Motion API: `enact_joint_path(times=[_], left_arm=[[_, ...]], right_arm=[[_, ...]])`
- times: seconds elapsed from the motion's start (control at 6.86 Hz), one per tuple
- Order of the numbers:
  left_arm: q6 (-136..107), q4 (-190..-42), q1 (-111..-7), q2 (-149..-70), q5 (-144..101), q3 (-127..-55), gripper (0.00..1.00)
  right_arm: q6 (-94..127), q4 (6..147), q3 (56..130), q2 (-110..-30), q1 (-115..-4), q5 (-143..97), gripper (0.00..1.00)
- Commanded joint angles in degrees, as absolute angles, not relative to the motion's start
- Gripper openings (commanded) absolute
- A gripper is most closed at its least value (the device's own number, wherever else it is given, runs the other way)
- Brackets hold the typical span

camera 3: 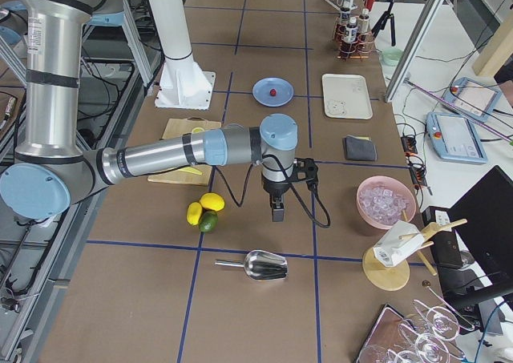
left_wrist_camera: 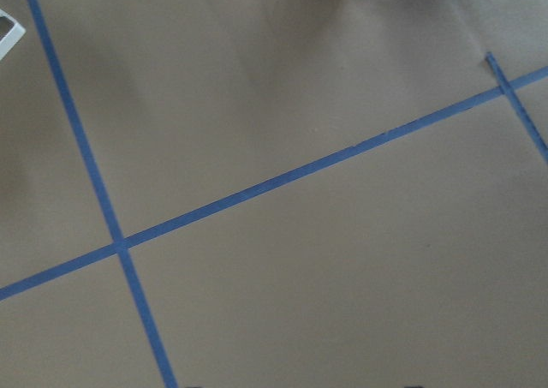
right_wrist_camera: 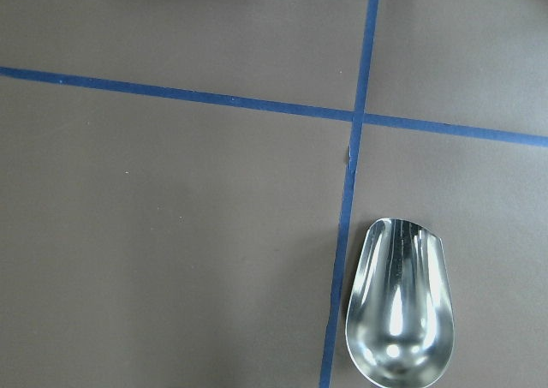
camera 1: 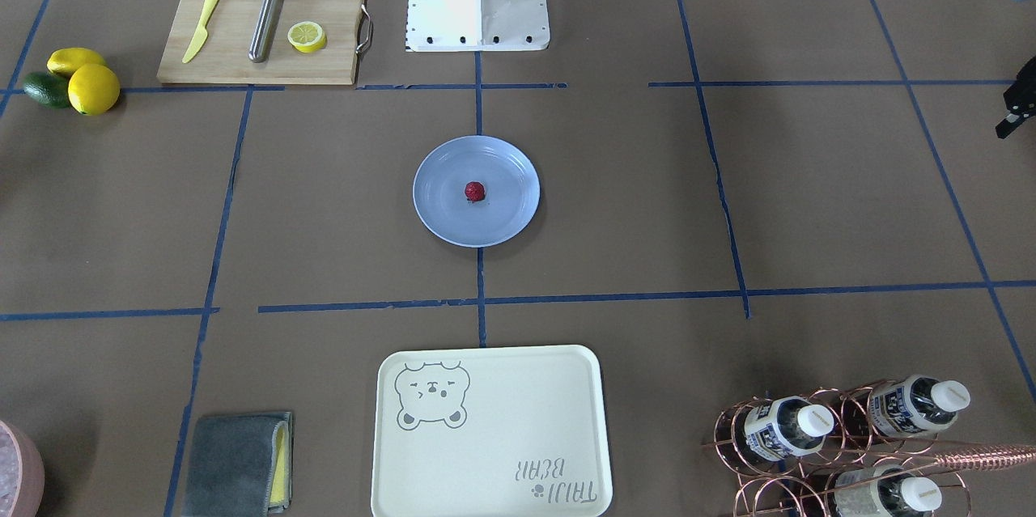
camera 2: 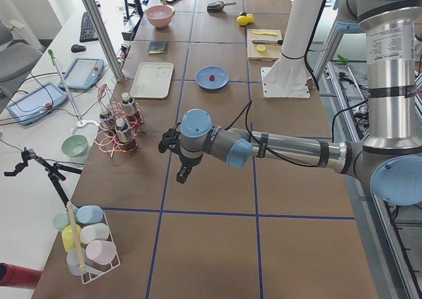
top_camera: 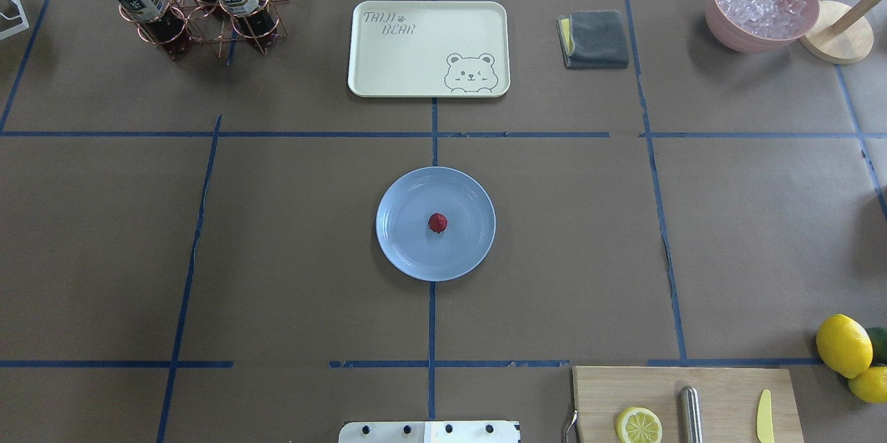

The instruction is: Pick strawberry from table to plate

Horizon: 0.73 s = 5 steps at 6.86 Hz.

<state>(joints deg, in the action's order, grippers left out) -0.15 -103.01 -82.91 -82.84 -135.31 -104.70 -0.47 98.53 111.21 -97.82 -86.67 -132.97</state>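
Note:
The small dark red strawberry (camera 1: 475, 192) (top_camera: 437, 222) lies near the middle of the round blue-grey plate (camera 1: 437, 214) (top_camera: 402, 252), which sits at the centre of the brown taped table (camera 1: 647, 201). No gripper is near it. In the exterior left view my left gripper (camera 2: 183, 175) hangs over bare table near the bottle rack, and a black part of it shows at the edge of the front view (camera 1: 1016, 108). My right gripper (camera 3: 277, 212) hovers past the lemons, above a steel scoop (right_wrist_camera: 398, 307). The left one is open; I cannot tell whether the right one is open or shut.
A cutting board (camera 1: 324, 64) carries a lemon half, a yellow knife and a metal rod. Two lemons and an avocado (camera 1: 46, 88) lie beside it. A cream bear tray (camera 1: 486, 436), grey cloth (camera 1: 239, 460), copper bottle rack (camera 1: 842, 444) and pink ice bowl (top_camera: 762, 3) line the far side.

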Motion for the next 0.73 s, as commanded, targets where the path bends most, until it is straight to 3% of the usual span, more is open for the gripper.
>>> enact_joint_path(times=[0.0,0.58], left_arm=[[1.3,-95.7,-84.8,-83.0,-135.4,-107.1,1.00],[1.3,-96.2,-85.3,-82.1,-135.4,-108.6,1.00]], right_arm=[[-1.8,98.4,111.3,-100.3,-87.9,-138.1,1.00],[-1.2,98.3,110.3,-99.1,-87.9,-138.0,1.00]])
